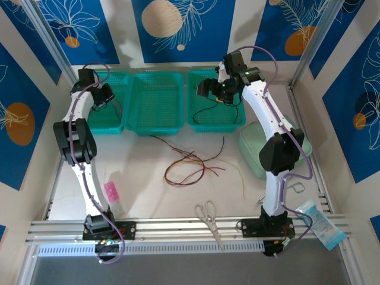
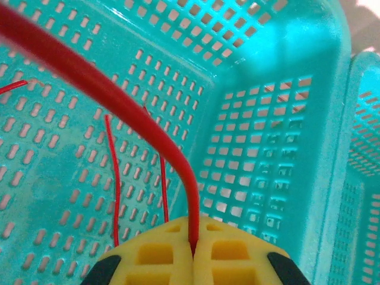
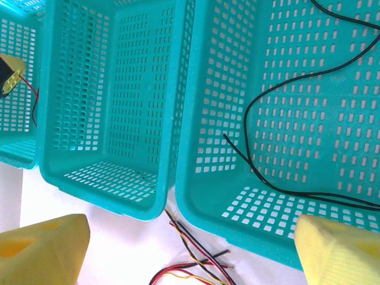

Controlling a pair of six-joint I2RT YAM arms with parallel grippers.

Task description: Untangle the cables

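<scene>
A loose tangle of cables [image 1: 191, 166] in red, black, dark brown and yellow-tan lies on the white table in front of the baskets; its far ends [image 3: 202, 261] show in the right wrist view. My left gripper [image 2: 193, 249] hangs inside the left teal basket [image 1: 114, 126], shut on a red cable [image 2: 119, 101] that arcs up from between the yellow pads. Thin red cables [image 2: 114, 178] lie on that basket's floor. My right gripper [image 3: 190, 237] stands open above the right basket [image 3: 237, 225], where a black cable [image 3: 261, 101] lies loose.
A middle teal basket [image 1: 155, 126] stands between the other two. A pale green container [image 1: 254, 155] sits by the right arm. Scissors [image 1: 209, 217] and a pink item [image 1: 111, 191] lie near the front rail, a blue packet [image 1: 320, 222] at the right.
</scene>
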